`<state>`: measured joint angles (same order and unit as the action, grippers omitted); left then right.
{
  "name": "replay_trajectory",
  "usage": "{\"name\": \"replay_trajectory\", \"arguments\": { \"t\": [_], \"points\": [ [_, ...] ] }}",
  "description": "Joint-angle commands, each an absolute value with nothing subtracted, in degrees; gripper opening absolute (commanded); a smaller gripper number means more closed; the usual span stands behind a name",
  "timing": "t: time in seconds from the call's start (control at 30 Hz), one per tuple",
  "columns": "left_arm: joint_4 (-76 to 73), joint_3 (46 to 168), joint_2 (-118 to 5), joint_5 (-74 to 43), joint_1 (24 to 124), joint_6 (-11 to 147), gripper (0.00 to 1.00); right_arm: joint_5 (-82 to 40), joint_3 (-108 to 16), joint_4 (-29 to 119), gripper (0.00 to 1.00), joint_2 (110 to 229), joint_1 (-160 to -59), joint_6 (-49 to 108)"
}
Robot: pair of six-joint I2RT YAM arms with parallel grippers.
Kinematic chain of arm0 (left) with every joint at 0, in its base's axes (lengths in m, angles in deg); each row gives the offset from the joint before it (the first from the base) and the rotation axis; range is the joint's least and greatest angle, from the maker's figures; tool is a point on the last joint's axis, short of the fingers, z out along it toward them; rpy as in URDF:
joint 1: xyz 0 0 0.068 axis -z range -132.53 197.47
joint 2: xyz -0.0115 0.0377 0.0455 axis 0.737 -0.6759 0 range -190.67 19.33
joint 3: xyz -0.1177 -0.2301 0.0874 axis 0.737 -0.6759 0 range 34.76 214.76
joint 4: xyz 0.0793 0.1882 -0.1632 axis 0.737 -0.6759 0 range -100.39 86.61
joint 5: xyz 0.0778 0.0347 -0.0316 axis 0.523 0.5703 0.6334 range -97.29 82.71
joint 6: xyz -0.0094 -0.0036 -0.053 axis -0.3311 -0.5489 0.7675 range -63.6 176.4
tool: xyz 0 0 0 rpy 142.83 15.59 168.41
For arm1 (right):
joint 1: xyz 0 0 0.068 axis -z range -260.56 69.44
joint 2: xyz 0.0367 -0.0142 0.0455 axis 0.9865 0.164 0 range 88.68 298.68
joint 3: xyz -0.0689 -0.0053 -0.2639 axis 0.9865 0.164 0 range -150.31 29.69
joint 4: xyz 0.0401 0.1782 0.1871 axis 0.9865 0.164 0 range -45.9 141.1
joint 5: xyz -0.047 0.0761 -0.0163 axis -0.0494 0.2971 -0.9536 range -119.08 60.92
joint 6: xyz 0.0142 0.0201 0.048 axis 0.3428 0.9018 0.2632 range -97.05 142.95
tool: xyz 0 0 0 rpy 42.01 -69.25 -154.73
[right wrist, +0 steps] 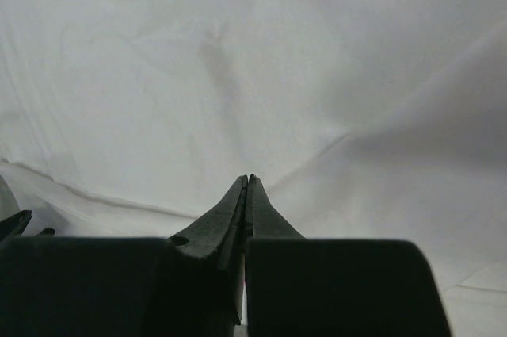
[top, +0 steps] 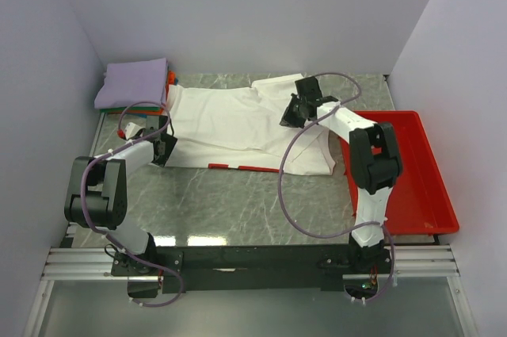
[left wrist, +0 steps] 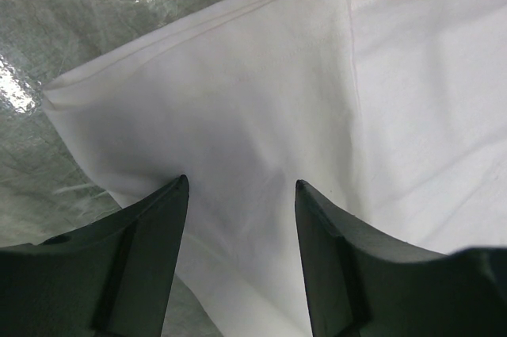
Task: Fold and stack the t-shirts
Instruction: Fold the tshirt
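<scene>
The white tee (top: 230, 119) is spread just left of the tray (top: 420, 170). The left gripper (left wrist: 242, 181) is held open over the corner farthest from the tray. The right gripper (right wrist: 248, 178) is pressed together, and no cloth is seen in it. If only one layer is pinched, the fold could be dragged crooked.

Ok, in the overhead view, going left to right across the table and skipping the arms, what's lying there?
folded lavender t-shirt → spread-out white t-shirt → red tray
</scene>
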<state>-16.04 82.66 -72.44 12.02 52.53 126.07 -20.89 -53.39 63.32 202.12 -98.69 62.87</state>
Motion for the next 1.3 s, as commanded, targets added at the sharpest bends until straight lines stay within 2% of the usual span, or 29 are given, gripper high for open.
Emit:
{"name": "replay_trajectory", "arguments": {
  "t": [0.0,0.1,0.13,0.2,0.23,0.43,0.87,1.17,1.27],
  "points": [
    [-18.9,82.8,-72.5,11.6,52.4,124.9,0.62,-22.1,-56.1,66.2,0.0,201.1,-99.1,61.6],
    [-19.0,82.9,-72.1,11.9,52.3,124.5,0.63,-23.9,-51.3,65.5,0.04,196.6,-99.0,61.7],
    [-19.0,82.9,-72.0,11.9,52.3,124.4,0.63,-24.2,-49.4,64.3,0.12,195.0,-99.1,61.8],
    [-19.0,82.9,-71.9,11.6,52.3,124.4,0.63,-24.1,-43.2,62.7,0.19,190.7,-99.0,62.1],
    [-18.7,82.8,-71.9,11.4,52.3,124.4,0.63,-24.1,-41.2,61.6,0.26,189.3,-99.0,62.2],
    [-18.4,82.7,-72.0,11.2,52.3,124.3,0.63,-21.8,-28.3,57.2,0.4,184.0,-99.1,63.4],
    [-18.7,82.7,-71.4,11.2,52.0,124.3,0.63,-21.3,-26.0,55.5,0.46,187.3,-99.7,63.6],
    [-18.6,82.6,-71.3,11.1,51.7,124.0,0.63,-21.9,-25.7,54.7,0.45,189.2,-100.5,64.3],
    [-18.5,82.6,-71.3,11.0,51.6,123.9,0.62,-21.8,-26.1,54.6,0.41,189.8,-100.6,64.6]
  ]
}}
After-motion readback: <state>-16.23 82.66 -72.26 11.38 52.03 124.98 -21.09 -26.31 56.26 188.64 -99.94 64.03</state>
